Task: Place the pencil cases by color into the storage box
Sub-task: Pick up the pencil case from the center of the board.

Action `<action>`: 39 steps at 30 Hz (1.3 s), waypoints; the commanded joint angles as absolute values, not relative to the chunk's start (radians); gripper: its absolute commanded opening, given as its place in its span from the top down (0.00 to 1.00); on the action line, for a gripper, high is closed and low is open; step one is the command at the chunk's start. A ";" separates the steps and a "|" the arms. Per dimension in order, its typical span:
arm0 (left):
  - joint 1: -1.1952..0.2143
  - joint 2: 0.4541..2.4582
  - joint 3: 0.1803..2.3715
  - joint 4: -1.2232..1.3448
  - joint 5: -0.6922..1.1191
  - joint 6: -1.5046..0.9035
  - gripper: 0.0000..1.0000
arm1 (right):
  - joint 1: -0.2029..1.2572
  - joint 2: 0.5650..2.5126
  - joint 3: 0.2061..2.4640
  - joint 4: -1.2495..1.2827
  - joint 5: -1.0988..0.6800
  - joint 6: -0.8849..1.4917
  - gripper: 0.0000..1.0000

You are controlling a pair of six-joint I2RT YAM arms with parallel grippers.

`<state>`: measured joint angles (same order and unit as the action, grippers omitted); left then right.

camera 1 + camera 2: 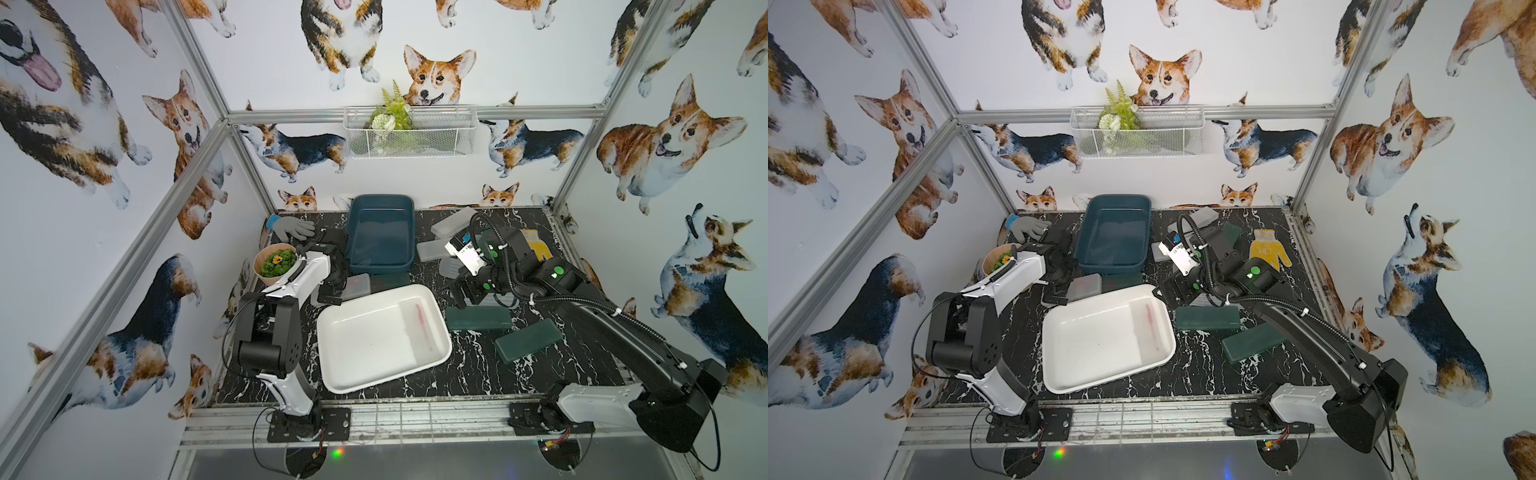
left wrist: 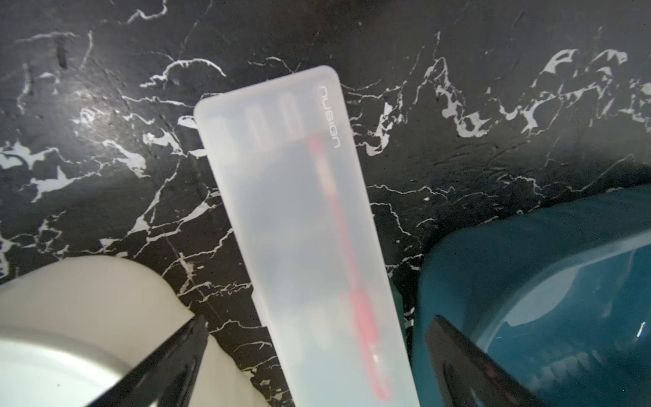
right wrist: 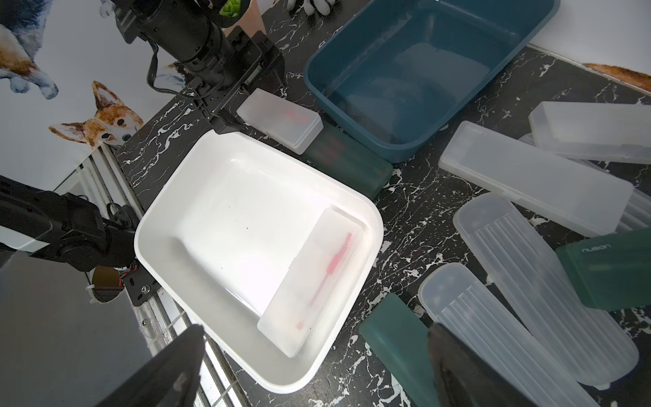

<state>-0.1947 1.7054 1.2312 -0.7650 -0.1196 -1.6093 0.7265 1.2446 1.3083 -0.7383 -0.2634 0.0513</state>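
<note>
Below, black marbled tabletop (image 1: 478, 374); corgi walls (image 1: 257, 54).

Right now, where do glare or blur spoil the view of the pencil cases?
Left wrist view: the frosted case is sharp at its lettered end, blurred at the near end; a glare patch sits on the marble table. Right wrist view: the white box has a blown-out floor, paling the case inside.

"nusign" on frosted pencil case (image 2: 303, 239); same on green pencil case (image 3: 609, 271).
</note>
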 commanded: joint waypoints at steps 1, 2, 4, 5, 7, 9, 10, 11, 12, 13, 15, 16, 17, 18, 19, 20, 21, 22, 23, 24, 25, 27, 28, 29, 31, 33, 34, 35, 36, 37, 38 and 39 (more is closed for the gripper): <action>-0.198 1.697 1.215 -0.776 -0.117 -1.661 0.00 | 0.729 1.250 1.308 -0.735 -0.277 0.021 0.00; -0.198 1.697 1.212 -0.776 -0.117 -1.664 0.00 | 0.729 1.251 1.309 -0.735 -0.279 0.019 0.00; -0.198 1.696 1.209 -0.776 -0.120 -1.667 0.00 | 0.729 1.253 1.309 -0.736 -0.278 0.014 0.00; -0.198 1.697 1.207 -0.775 -0.120 -1.668 0.00 | 0.729 1.253 1.307 -0.736 -0.277 0.012 0.00; -0.197 1.703 1.207 -0.770 -0.120 -1.670 0.00 | 0.729 1.253 1.304 -0.736 -0.276 0.010 0.00; -0.197 1.716 1.207 -0.761 -0.120 -1.667 0.00 | 0.729 1.252 1.301 -0.736 -0.277 0.012 0.00; -0.196 1.724 1.209 -0.756 -0.120 -1.668 0.00 | 0.729 1.251 1.301 -0.738 -0.279 0.013 0.00; -0.196 1.732 1.210 -0.752 -0.118 -1.666 0.00 | 0.729 1.251 1.302 -0.739 -0.279 0.014 0.00; -0.196 1.739 1.209 -0.747 -0.114 -1.668 0.01 | 0.729 1.250 1.302 -0.741 -0.281 0.014 0.00; -0.196 1.748 1.210 -0.735 -0.108 -1.668 0.00 | 0.729 1.250 1.301 -0.742 -0.279 0.014 0.00; -0.196 1.762 1.220 -0.729 -0.107 -1.668 0.00 | 0.729 1.246 1.301 -0.745 -0.277 0.014 0.00; -0.192 1.770 1.227 -0.729 -0.108 -1.668 0.00 | 0.729 1.246 1.301 -0.747 -0.278 0.014 0.00; -0.190 1.778 1.235 -0.730 -0.109 -1.666 0.00 | 0.729 1.246 1.301 -0.748 -0.277 0.016 0.00; -0.189 1.785 1.247 -0.735 -0.109 -1.665 0.00 | 0.729 1.245 1.300 -0.749 -0.278 0.017 0.00; -0.186 1.794 1.257 -0.739 -0.108 -1.665 0.01 | 0.729 1.245 1.298 -0.749 -0.278 0.018 0.00; -0.184 1.800 1.263 -0.740 -0.108 -1.664 0.00 | 0.729 1.246 1.297 -0.749 -0.276 0.018 0.00; -0.181 1.806 1.268 -0.741 -0.107 -1.666 0.00 | 0.729 1.246 1.298 -0.747 -0.274 0.020 0.00; -0.180 1.812 1.273 -0.742 -0.105 -1.667 0.00 | 0.729 1.248 1.297 -0.747 -0.274 0.021 0.00; -0.178 1.816 1.276 -0.743 -0.104 -1.670 0.00 | 0.729 1.250 1.297 -0.747 -0.275 0.021 0.00; -0.177 1.821 1.278 -0.742 -0.101 -1.670 0.01 | 0.729 1.251 1.297 -0.747 -0.275 0.023 0.00; -0.176 1.825 1.282 -0.749 -0.103 -1.671 0.01 | 0.729 1.252 1.299 -0.747 -0.275 0.022 0.00; -0.175 1.831 1.283 -0.749 -0.103 -1.672 0.01 | 0.729 1.253 1.300 -0.747 -0.274 0.025 0.00; -0.174 1.833 1.282 -0.746 -0.100 -1.674 0.01 | 0.729 1.254 1.300 -0.747 -0.274 0.025 0.00; -0.172 1.835 1.281 -0.743 -0.097 -1.676 0.01 | 0.729 1.256 1.300 -0.747 -0.275 0.025 0.00; -0.170 1.840 1.282 -0.737 -0.094 -1.677 0.03 | 0.728 1.257 1.299 -0.749 -0.272 0.026 0.00; -0.169 1.845 1.280 -0.729 -0.091 -1.677 0.04 | 0.729 1.259 1.300 -0.750 -0.272 0.026 0.00; -0.169 1.849 1.278 -0.726 -0.088 -1.677 0.05 | 0.729 1.261 1.299 -0.750 -0.274 0.026 0.00; -0.167 1.852 1.277 -0.724 -0.083 -1.677 0.05 | 0.729 1.263 1.299 -0.750 -0.274 0.028 0.00; -0.167 1.856 1.276 -0.724 -0.083 -1.677 0.05 | 0.729 1.263 1.298 -0.750 -0.272 0.028 0.00; -0.167 1.856 1.275 -0.723 -0.083 -1.677 0.05 | 0.729 1.264 1.298 -0.749 -0.274 0.027 0.00; -0.167 1.857 1.272 -0.720 -0.082 -1.677 0.07 | 0.729 1.264 1.297 -0.749 -0.275 0.028 0.00; -0.167 1.857 1.269 -0.718 -0.081 -1.675 0.08 | 0.729 1.266 1.298 -0.749 -0.273 0.028 0.00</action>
<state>-0.1696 1.8549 1.2736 -0.7162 -0.0845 -1.6485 0.7265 1.2640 1.2972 -0.7418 -0.2661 0.0303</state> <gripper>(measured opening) 0.930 0.998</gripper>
